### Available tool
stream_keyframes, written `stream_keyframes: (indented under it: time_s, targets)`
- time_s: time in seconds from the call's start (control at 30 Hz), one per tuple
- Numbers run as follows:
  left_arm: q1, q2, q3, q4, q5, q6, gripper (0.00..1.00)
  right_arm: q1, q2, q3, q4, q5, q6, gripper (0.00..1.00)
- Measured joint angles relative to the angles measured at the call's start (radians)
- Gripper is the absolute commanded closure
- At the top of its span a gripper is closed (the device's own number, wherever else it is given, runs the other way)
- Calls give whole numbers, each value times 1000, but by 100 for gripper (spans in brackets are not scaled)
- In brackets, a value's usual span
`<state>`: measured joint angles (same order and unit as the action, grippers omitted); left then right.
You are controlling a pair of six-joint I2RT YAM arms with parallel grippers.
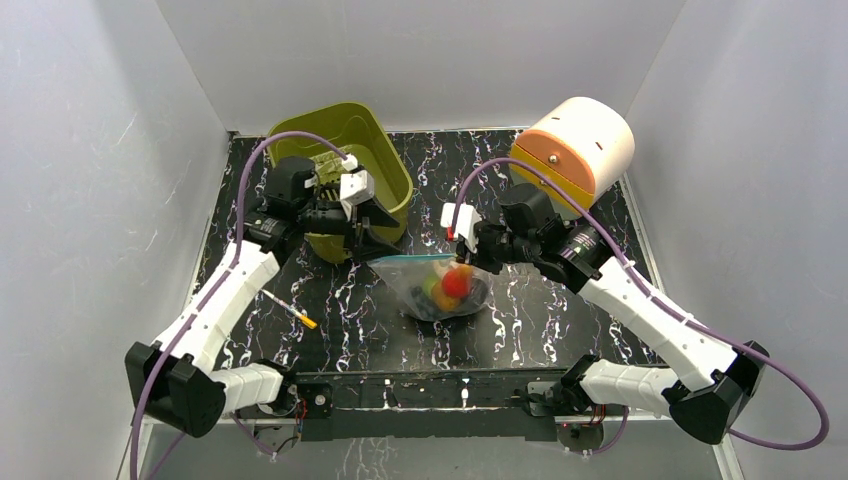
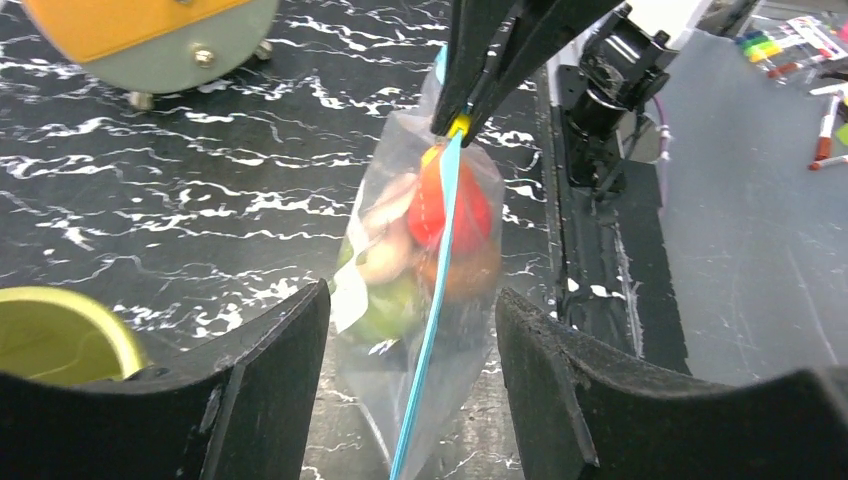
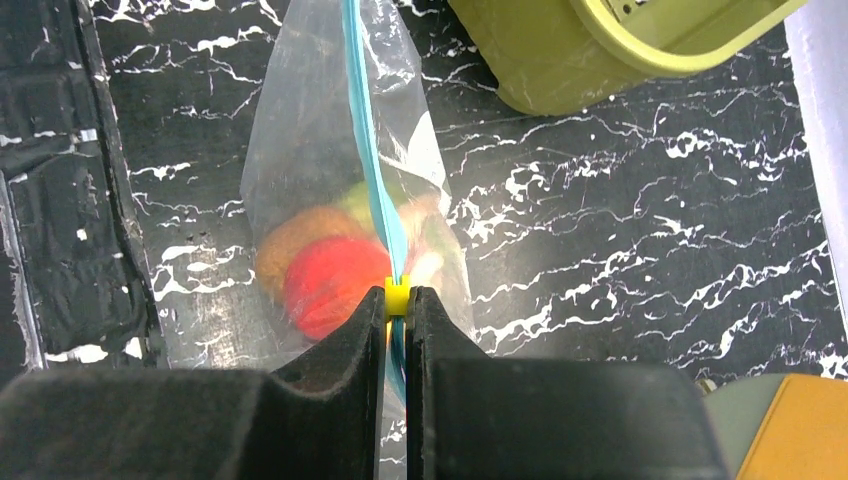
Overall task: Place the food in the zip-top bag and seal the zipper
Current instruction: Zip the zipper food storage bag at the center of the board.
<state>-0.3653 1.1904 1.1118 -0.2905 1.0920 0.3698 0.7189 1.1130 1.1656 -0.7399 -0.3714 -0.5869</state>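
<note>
right gripper (image 3: 398,300) pinched on zipper (image 3: 368,150) end | left gripper (image 2: 412,330) wide, astride bag (image 2: 370,405) | bag limp, slick, sagging with food (image 3: 325,285); likely best held by stiffer zipper

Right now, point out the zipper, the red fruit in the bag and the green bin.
zipper (image 2: 435,290), left wrist view, midway along the blue strip.
red fruit (image 3: 325,285), right wrist view, middle of its visible side.
green bin (image 1: 388,170), top view, its right-hand wall.
</note>
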Motion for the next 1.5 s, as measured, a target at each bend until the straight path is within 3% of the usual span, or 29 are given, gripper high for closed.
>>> stream_keyframes:
  time_s: [0.27,0.33,0.37,0.43,0.57,1.0,1.5]
  targets:
    - [-144,119,-33,82,28,-31,42,0,13,2,41,-50,0,100]
    - [-188,154,-33,115,21,-39,65,0,21,2,60,-59,1,100]
    - [-196,163,-33,133,17,-41,72,0,23,2,68,-66,2,100]
    - [-207,180,-33,155,14,-51,100,0,23,2,72,-75,2,100]
    - [-207,199,-31,169,8,-56,100,0,23,2,68,-78,2,100]
    - [-212,94,-23,-2,-168,16,100,15,-64,-2,-18,40,8,100]
    - [-173,89,-21,-49,-157,45,100,13,-112,-2,-80,134,30,100]
